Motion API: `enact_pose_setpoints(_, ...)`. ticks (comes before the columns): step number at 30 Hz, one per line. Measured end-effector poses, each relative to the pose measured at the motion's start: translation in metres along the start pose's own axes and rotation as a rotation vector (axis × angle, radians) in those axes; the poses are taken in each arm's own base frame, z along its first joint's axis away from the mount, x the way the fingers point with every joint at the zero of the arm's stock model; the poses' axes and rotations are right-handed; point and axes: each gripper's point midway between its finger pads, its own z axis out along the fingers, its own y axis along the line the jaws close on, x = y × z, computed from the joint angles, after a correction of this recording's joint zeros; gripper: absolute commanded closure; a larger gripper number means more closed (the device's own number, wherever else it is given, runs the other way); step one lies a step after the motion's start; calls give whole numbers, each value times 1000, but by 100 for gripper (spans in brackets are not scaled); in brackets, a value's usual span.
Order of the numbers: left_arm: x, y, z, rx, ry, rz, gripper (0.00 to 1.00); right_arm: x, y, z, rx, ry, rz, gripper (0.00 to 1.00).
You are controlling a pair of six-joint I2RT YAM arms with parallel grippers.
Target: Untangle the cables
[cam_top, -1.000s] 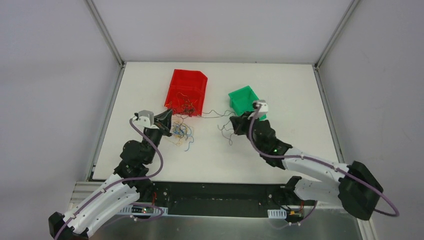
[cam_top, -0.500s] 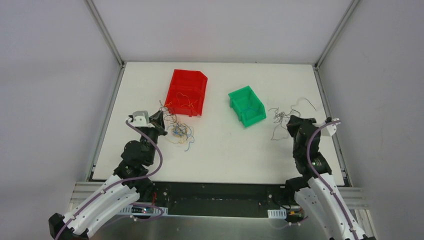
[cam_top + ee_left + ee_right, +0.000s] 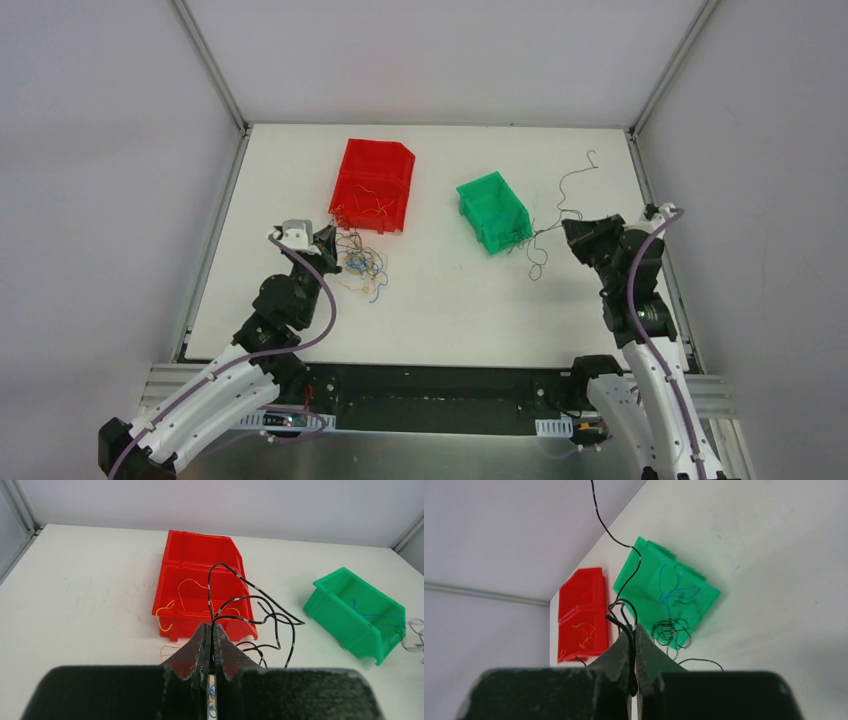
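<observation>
A small clump of yellow, blue and dark cables (image 3: 362,264) lies on the table in front of the red bin (image 3: 374,184). My left gripper (image 3: 325,238) is shut on dark grey cables (image 3: 250,611) that loop up from its tips (image 3: 210,630). My right gripper (image 3: 578,232) is shut on a bunch of dark grey cables (image 3: 622,616). It holds them in the air to the right of the green bin (image 3: 492,211), with loose ends trailing up (image 3: 573,178) and down (image 3: 536,258).
The red bin (image 3: 200,587) holds a few yellow wires (image 3: 187,586). The green bin (image 3: 356,612) holds blue wires (image 3: 670,587). Both bins stand in the middle of the white table. Grey walls close in the far corners.
My right gripper has pulled dark cables away from the clump, swung right past the green bin, then lifted them. My left gripper stayed shut near the clump, shifting slightly.
</observation>
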Motion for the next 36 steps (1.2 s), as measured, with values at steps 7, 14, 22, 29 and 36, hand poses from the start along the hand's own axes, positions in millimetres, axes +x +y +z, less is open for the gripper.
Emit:
enact_pose_setpoints(7, 3, -11, 0, 61, 12, 0, 100, 15, 53, -11, -171, 170, -76, 100)
enact_pose_setpoints(14, 2, -10, -4, 70, 15, 2, 100, 35, 128, -17, -334, 331, -199, 100)
enact_pose_setpoints(22, 0, -3, -9, 49, 13, -9, 100, 67, 186, -4, -425, 449, -302, 100)
enact_pose_setpoints(29, 8, 7, -17, 9, 46, -32, 100, 97, 212, 35, -456, 501, -323, 100)
enact_pose_setpoints(36, 8, 15, -25, -17, 48, -72, 100, 119, 233, 85, -483, 500, -383, 100)
